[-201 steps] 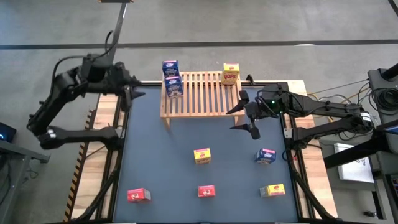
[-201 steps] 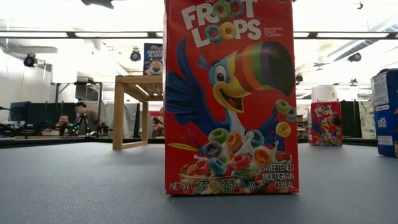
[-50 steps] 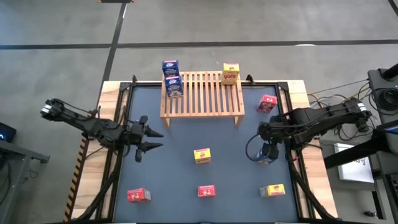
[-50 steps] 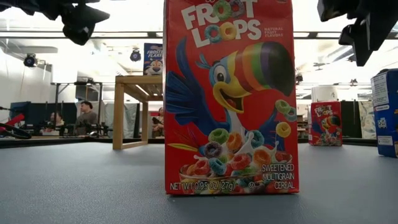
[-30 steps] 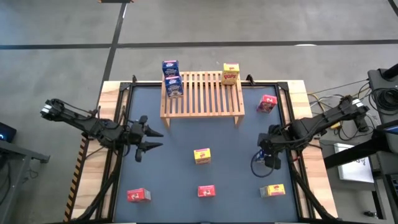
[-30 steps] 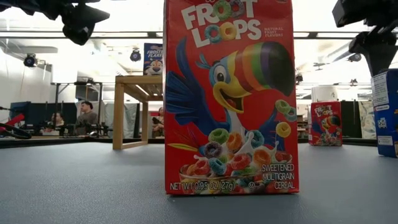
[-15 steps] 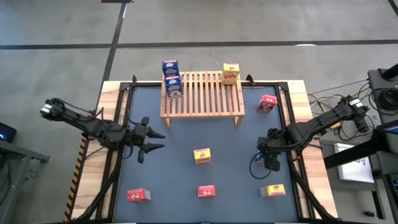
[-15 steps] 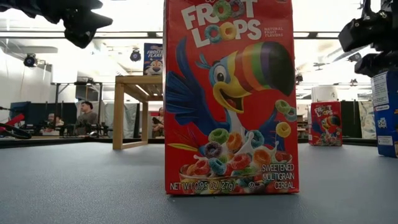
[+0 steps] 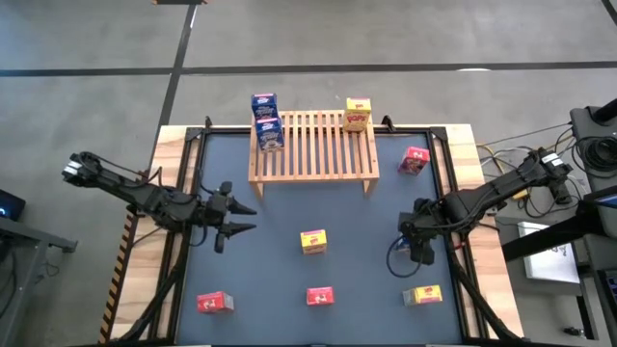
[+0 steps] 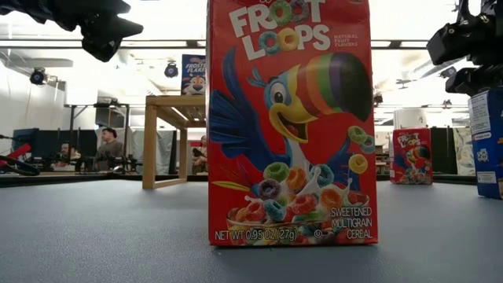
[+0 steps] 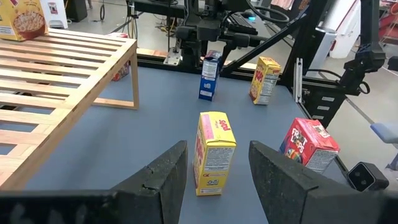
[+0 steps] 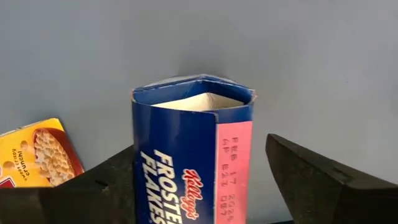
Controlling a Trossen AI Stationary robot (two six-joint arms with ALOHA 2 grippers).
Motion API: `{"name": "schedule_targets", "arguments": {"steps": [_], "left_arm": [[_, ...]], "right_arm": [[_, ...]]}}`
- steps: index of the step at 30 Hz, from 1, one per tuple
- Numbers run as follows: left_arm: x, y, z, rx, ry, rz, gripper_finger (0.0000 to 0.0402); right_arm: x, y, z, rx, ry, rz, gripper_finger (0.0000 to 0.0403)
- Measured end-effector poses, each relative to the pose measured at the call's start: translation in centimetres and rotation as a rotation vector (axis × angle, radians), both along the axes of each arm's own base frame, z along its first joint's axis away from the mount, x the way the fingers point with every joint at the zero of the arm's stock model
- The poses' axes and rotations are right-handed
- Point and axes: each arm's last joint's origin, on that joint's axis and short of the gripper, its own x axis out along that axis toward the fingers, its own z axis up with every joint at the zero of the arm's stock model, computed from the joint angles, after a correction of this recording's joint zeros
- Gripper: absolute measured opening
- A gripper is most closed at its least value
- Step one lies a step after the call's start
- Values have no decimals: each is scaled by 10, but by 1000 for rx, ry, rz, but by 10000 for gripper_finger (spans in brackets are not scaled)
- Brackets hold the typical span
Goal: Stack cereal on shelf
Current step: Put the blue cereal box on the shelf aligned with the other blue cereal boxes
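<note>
I see the slatted wooden shelf (image 9: 313,146) at the table's far edge, two blue boxes (image 9: 266,120) one behind the other on its left end, a yellow box (image 9: 358,114) on its right. Remaining cereal stands upright, scattered on the mat.

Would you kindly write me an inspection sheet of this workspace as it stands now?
Surface: dark blue-grey table, wooden edges.
Job's things: slatted wooden shelf at the far side carries two blue boxes at its left end and a yellow box at its right end. On the table: a red box, a yellow box, a red box, a red box, a yellow box and a blue Frosted Flakes box.
Clutter: nothing seen.
Grippers: right claw straddles the blue Frosted Flakes box, fingers either side; contact not clear. Left claw open, empty, over the table's left side.
Cables: bundle beside the right arm.
Surroundings: concrete floor; seated people behind.
</note>
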Motion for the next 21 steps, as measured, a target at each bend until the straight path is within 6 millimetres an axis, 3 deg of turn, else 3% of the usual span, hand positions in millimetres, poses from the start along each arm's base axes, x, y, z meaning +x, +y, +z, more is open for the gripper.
{"name": "schedule_targets", "arguments": {"steps": [9, 21], "left_arm": [[1, 0, -1, 2, 6, 0, 155], [1, 0, -1, 3, 7, 0, 155]], "right_arm": [[1, 1, 3, 0, -14, 29, 231], [11, 4, 34, 32, -118, 58, 208]]}}
